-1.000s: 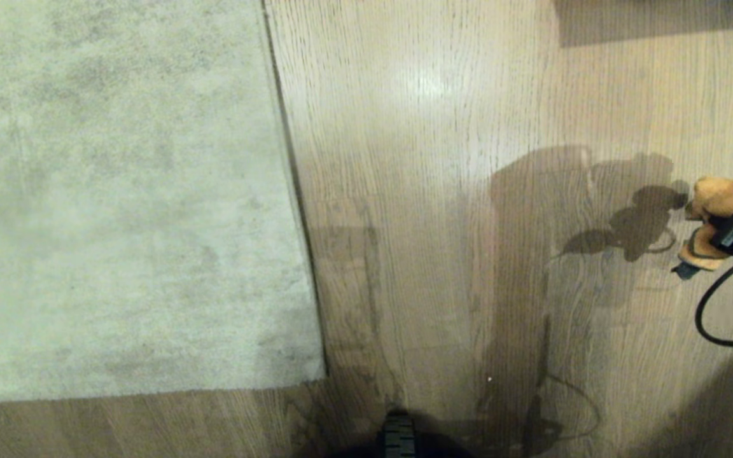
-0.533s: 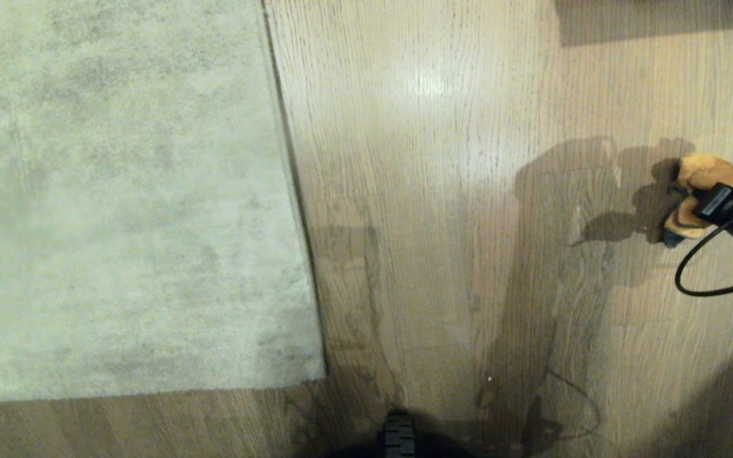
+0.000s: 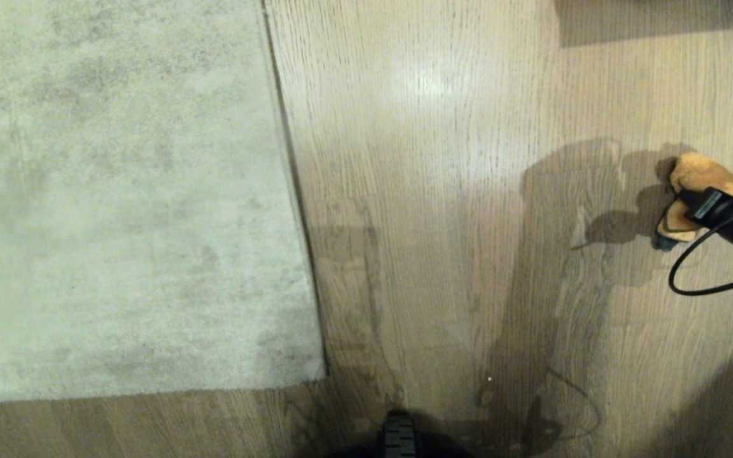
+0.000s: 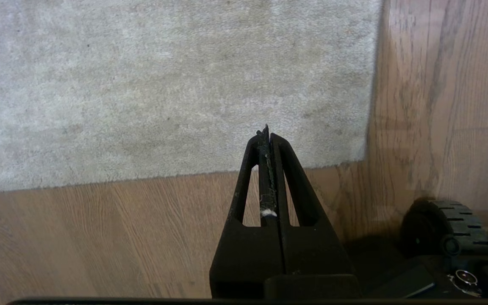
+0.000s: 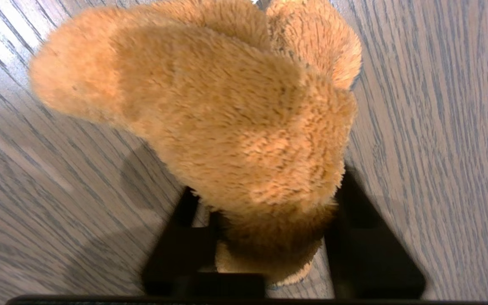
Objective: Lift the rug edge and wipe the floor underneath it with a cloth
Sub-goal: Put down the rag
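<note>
The pale grey rug (image 3: 118,191) lies flat on the left, its edge (image 3: 293,191) running along the wood floor (image 3: 436,254). Far right, the orange fuzzy cloth (image 3: 697,175) rests low over the floor at my right gripper (image 3: 675,207). In the right wrist view the cloth (image 5: 227,106) bulges between the fingers of the right gripper (image 5: 265,186), which stand wide apart, open. My left gripper (image 4: 267,135) hangs shut and empty above the rug's near corner, with the rug edge (image 4: 371,84) beside it.
A black cable (image 3: 697,273) loops from the right arm over the floor. The robot's base (image 3: 398,436) shows at the near edge, and its wheel (image 4: 447,224) stands near the rug corner. A dark shadowed strip (image 3: 659,19) crosses the far right.
The right gripper carried the cloth away from me and slightly toward the rug, mostly in the first half second. The rug and left arm stayed still.
</note>
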### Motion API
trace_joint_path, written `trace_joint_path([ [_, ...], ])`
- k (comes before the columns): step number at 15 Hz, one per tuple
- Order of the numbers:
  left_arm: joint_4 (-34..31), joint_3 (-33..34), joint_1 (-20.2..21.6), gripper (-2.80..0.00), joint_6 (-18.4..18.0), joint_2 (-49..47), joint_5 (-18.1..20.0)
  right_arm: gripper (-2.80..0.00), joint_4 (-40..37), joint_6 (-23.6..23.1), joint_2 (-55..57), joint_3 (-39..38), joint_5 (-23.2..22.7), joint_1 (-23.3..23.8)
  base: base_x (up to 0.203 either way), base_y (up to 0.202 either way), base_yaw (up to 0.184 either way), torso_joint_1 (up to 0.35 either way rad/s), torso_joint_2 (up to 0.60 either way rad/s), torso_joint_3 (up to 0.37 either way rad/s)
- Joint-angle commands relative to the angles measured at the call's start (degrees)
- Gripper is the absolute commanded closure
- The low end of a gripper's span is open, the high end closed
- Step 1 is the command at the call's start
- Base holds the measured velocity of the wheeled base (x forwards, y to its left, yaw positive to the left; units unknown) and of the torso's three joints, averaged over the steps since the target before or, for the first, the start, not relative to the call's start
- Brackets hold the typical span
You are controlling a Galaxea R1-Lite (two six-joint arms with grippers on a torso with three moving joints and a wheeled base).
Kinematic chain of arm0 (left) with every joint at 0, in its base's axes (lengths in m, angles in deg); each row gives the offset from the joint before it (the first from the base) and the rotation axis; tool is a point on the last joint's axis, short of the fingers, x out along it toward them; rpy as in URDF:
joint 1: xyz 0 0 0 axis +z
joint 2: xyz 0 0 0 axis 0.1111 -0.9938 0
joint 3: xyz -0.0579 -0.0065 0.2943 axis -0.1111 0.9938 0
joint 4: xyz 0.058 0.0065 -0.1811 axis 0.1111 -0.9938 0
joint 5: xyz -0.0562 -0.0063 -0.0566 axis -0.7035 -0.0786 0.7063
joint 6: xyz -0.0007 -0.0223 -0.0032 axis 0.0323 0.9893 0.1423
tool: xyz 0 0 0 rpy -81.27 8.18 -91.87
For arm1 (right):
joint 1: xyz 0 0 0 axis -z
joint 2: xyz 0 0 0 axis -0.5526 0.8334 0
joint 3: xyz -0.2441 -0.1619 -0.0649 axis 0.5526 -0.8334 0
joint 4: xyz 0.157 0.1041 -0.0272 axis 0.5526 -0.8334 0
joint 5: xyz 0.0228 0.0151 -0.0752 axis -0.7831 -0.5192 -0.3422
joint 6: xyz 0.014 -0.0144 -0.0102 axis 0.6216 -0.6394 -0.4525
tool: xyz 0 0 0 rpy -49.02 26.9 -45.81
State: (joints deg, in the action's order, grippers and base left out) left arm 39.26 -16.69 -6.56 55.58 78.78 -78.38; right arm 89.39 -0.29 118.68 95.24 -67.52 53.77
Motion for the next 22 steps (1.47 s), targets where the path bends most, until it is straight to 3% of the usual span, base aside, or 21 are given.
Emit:
trace_joint_path([
  [1, 0.01, 0.0, 0.01, 0.0, 0.0, 0.02, 0.06, -2.8, 0.26, 0.06, 0.17, 0.78, -0.03, -0.01, 0.0, 0.0, 0.0, 0.0, 0.0, 0.0],
  [14, 0.01, 0.0, 0.01, 0.0, 0.0, 0.02, -0.02, -2.8, -0.57, 0.07, -3.36, 1.94, 0.02, 0.08, 0.0, 0.0, 0.0, 0.0, 0.0, 0.0],
  [22, 0.01, 0.0, 0.01, 0.0, 0.0, 0.0, 0.03, -2.8, -7.81, -0.49, -11.28, -1.04, 0.07, 0.86, 0.0, 0.0, 0.0, 0.0, 0.0, 0.0],
])
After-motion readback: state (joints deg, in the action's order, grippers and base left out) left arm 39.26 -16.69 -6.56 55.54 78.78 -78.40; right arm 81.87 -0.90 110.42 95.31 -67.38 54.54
